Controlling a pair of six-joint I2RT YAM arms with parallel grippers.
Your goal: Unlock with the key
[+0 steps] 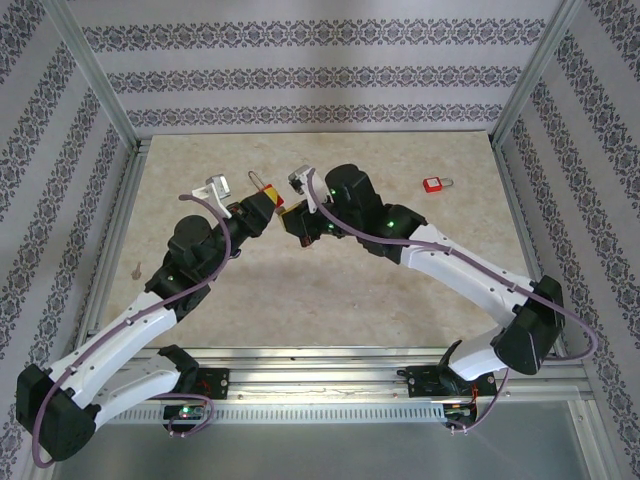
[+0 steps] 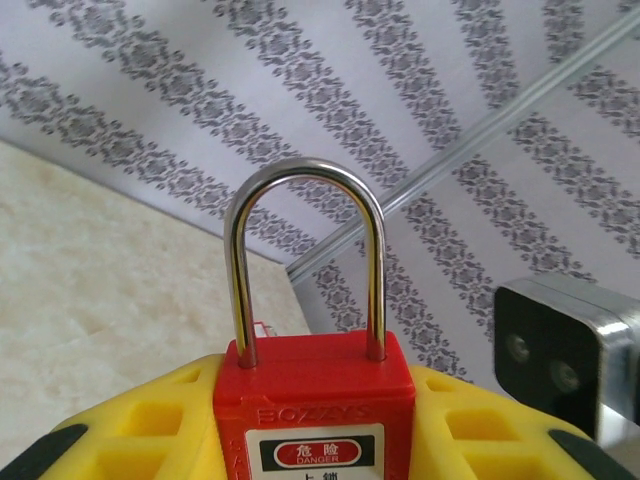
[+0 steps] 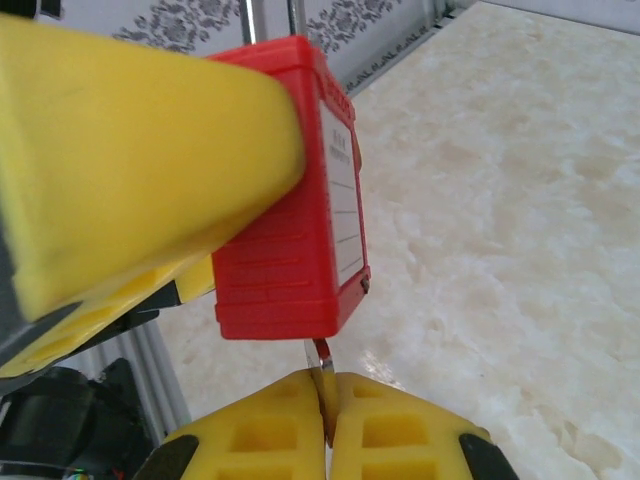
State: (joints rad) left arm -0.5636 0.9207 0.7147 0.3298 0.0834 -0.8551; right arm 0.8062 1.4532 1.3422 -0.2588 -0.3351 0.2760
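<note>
The left claw grips the red padlock; the right claw, pinching the key, sits just beneath.

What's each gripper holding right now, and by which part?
Left gripper: red padlock, by its body. Right gripper: key, by the end farthest from the padlock's base.

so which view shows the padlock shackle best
Left wrist: the shackle arches full and sharp, both legs seated in the red padlock. Top external shows it as a tiny sliver; right wrist catches its legs at the frame's top.
</note>
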